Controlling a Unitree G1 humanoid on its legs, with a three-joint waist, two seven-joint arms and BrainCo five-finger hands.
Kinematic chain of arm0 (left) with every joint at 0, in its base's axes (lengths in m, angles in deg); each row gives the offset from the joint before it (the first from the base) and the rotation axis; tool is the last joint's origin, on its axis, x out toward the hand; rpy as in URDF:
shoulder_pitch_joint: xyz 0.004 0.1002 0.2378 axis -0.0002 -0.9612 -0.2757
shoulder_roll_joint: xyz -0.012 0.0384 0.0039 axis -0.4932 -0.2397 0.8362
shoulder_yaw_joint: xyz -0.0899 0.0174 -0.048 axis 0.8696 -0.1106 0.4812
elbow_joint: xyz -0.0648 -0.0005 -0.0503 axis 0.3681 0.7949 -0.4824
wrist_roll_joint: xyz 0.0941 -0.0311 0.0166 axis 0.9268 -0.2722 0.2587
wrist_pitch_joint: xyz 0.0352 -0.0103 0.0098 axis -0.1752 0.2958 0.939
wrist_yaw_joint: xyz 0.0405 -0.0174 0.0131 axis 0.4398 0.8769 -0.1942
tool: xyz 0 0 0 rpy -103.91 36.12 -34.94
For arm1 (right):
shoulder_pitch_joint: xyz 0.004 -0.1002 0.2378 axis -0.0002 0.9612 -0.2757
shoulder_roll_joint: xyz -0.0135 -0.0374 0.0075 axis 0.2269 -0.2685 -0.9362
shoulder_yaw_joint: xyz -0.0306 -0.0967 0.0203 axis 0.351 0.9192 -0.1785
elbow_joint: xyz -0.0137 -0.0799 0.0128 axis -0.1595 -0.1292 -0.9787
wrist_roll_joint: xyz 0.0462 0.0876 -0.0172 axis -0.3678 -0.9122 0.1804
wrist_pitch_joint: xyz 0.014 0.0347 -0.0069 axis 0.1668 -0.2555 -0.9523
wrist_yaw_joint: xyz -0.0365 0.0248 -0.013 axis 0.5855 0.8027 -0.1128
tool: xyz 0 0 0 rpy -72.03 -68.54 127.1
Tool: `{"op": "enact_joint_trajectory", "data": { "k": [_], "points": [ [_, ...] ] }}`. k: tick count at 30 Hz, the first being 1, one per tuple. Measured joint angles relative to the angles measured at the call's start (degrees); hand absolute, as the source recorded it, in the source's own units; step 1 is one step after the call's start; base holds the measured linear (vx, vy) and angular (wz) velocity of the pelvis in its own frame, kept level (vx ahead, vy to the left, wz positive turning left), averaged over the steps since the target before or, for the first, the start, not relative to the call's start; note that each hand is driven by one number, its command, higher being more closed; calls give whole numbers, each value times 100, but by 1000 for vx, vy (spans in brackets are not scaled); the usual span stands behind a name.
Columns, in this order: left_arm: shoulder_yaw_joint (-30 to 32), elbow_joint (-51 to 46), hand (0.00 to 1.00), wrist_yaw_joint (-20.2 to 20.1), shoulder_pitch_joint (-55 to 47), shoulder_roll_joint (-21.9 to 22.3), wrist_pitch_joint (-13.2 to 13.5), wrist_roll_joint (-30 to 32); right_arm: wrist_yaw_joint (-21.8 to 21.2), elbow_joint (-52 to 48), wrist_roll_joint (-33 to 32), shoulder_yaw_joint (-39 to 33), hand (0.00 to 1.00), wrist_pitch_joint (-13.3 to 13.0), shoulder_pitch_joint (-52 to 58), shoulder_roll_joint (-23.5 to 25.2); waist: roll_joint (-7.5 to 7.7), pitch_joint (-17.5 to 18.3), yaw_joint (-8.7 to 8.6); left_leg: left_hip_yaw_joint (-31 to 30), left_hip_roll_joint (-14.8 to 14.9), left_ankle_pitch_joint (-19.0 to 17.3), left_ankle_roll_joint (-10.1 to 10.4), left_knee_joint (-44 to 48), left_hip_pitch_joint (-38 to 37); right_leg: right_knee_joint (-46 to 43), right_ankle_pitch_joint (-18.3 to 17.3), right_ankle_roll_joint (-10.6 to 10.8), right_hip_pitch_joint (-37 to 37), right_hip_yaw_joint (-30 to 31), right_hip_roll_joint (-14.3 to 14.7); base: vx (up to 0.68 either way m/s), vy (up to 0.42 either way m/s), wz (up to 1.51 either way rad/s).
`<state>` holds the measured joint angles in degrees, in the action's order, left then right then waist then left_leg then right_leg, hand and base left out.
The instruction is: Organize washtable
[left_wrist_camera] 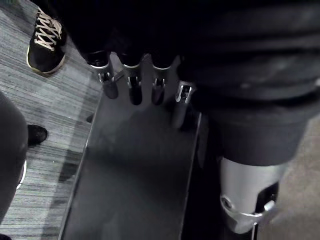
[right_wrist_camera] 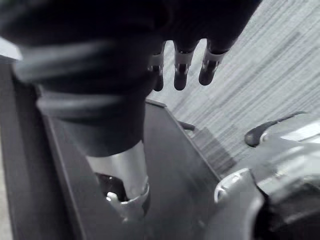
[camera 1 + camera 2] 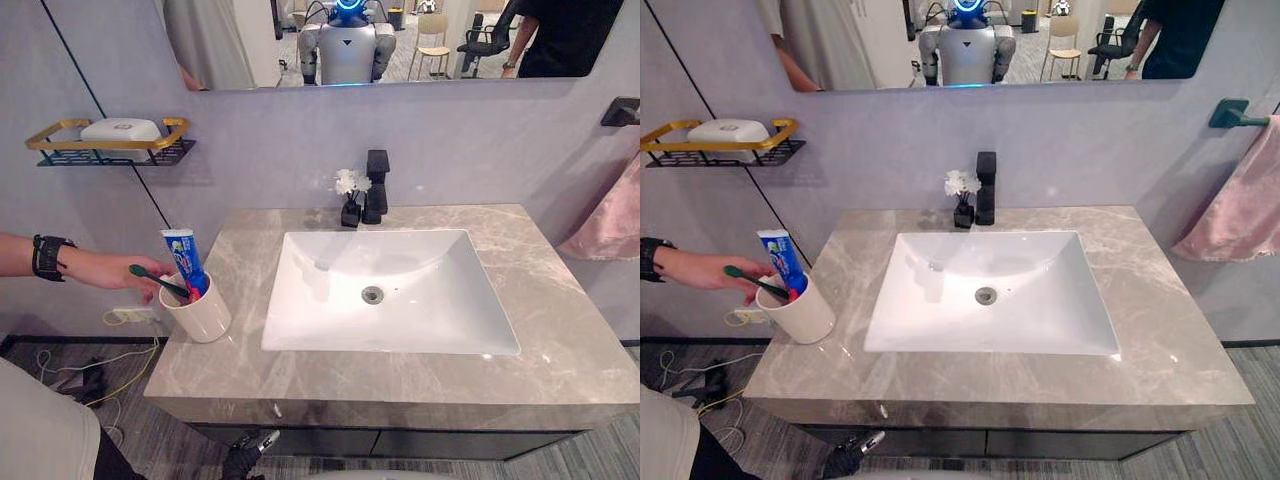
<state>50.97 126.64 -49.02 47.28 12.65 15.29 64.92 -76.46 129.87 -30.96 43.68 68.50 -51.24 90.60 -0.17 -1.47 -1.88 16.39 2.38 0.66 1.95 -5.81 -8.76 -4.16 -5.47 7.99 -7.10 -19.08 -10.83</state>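
One cup (image 3: 200, 318) well above left hand (image 1: 135, 86)

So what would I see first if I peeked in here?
The big white rectangular sink set in the middle of the grey marble countertop. At the counter's left edge, a person's hand reaches to a cream cup holding a blue toothpaste tube and a green toothbrush. A pink towel hangs at right.

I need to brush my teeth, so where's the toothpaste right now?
In the left eye view the toothpaste tube stands in the cream cup on the counter, left of the sink, beside a green toothbrush near a person's hand.
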Motion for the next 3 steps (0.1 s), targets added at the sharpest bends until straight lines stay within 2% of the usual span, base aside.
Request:
{"op": "enact_joint_trajectory", "data": {
  "k": [3],
  "points": [
    [-16,149,0,-58,87,-43,28,37,3,339,2,14,0,-9,-255,-82,30,2,-2,-126,-31,7,4,29,-25,165,46,52,-186,-118,6,81,-2,21]
  ]
}}
